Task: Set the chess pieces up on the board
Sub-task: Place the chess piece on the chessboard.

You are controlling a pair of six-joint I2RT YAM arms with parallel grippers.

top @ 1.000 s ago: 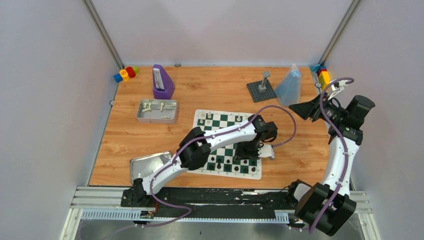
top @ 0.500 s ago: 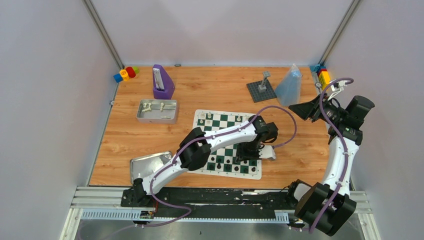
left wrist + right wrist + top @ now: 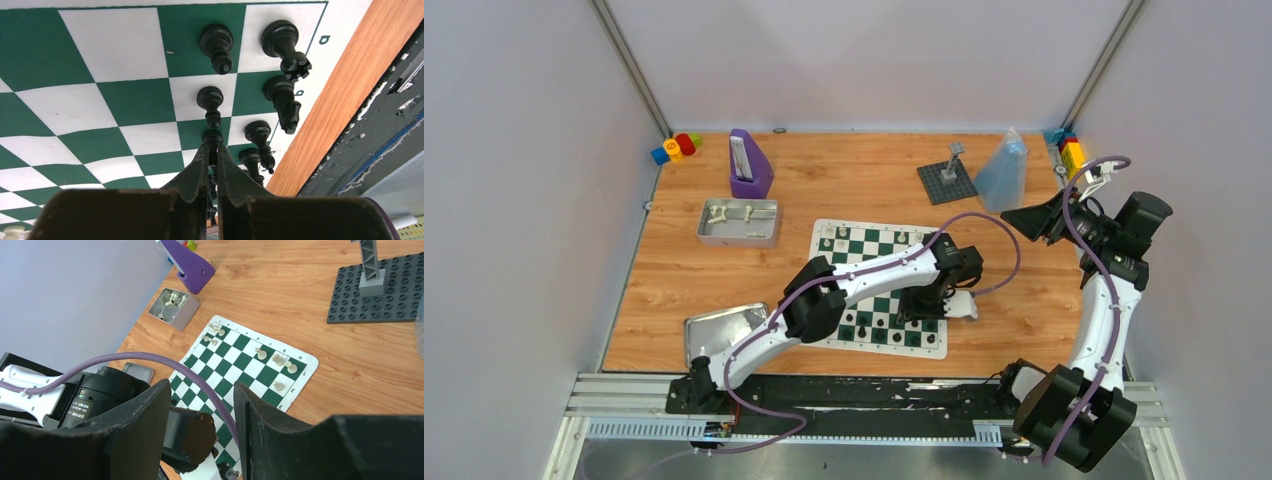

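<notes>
Near the board's (image 3: 864,241) right front corner, the left jaws have narrowed since a second ago and now pinch a black pawn (image 3: 212,136), with other black pieces (image 3: 280,40) crowded just beside it. Farther right, the right jaws hang apart and empty above the bench (image 3: 724,270); the left arm (image 3: 874,268) hides mid-board squares from above

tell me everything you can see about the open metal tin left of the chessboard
The tin is a shallow, silvery metal box, rectangular with rounded corners and open on top. It lies flat on the wooden table, left of the board and apart from it, just in front of the purple stand. A few white chess pieces lie loose inside it. Neither arm touches it.
</notes>
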